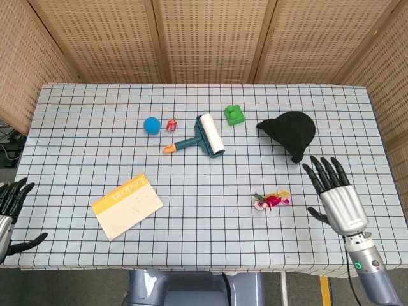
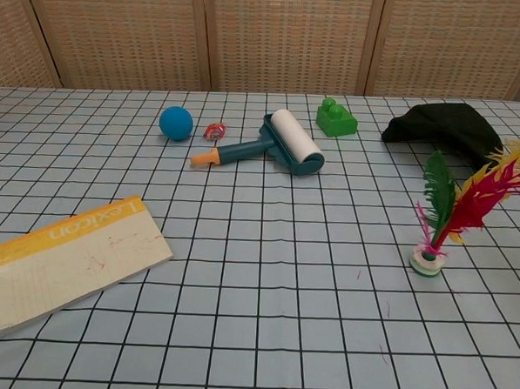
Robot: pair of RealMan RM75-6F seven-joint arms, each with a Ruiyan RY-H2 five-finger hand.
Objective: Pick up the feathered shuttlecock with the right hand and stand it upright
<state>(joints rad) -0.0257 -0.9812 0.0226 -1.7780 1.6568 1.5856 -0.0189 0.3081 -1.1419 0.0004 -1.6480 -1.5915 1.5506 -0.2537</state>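
Across the head view, the checked tablecloth (image 1: 83, 127) fills the frame below the wicker screens. Right of centre, in the lower half, the feathered shuttlecock (image 1: 269, 201) stands on its white base with its red, yellow and green feathers leaning toward the right edge. The right hand (image 1: 336, 194) sits at the lower right, well apart from the shuttlecock, fingers spread wide and holding nothing. The left hand (image 1: 11, 209) shows at the lower left edge, off the table, fingers apart and empty. A black cap (image 1: 290, 132) lies in the upper right of the cloth; a green block (image 1: 234, 115) sits near it to the left. At centre lies a lint roller (image 1: 203, 136), with a blue ball (image 1: 151, 125) and a small red-and-white item (image 1: 171, 124) to its left, the item too small to identify. A yellow-edged booklet (image 1: 126, 205) lies at lower left. From the chest view, the shuttlecock (image 2: 455, 212) stands upright at right of centre, base flat on the cloth, feathers fanned up toward the right edge. Behind it lies the cap (image 2: 442, 128); the block (image 2: 335, 117), roller (image 2: 278, 147) and ball (image 2: 176, 122) occupy the upper middle, the booklet (image 2: 69, 261) the lower left. Neither hand appears in this view.
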